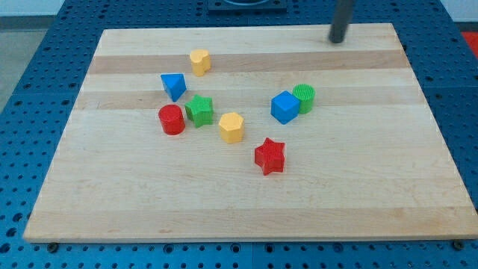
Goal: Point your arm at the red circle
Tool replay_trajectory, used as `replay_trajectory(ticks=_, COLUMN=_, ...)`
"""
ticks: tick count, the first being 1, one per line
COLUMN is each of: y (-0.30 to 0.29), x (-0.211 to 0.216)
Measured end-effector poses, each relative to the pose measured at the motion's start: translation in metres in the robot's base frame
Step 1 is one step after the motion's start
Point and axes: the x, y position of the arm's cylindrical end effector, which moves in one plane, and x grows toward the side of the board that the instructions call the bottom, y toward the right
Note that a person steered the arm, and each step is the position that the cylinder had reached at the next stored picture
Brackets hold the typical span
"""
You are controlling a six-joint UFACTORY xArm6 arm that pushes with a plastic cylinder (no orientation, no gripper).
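Observation:
The red circle (172,119) is a short red cylinder left of the board's middle, touching a green star (199,110) on its right. My tip (337,40) is at the view's top right, near the board's far edge, far from the red circle and well above the green circle (304,98). It touches no block.
A blue triangle (173,85) and a yellow heart-like block (199,61) lie above the red circle. A yellow hexagon (231,127), a red star (269,156) and a blue cube (284,107) lie toward the middle. The wooden board (112,202) sits on a blue perforated table.

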Motion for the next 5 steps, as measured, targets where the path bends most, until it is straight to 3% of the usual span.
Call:
replay_trajectory(ticks=4, y=-0.242, x=0.001)
replay_trajectory(ticks=5, y=-0.285, x=0.017)
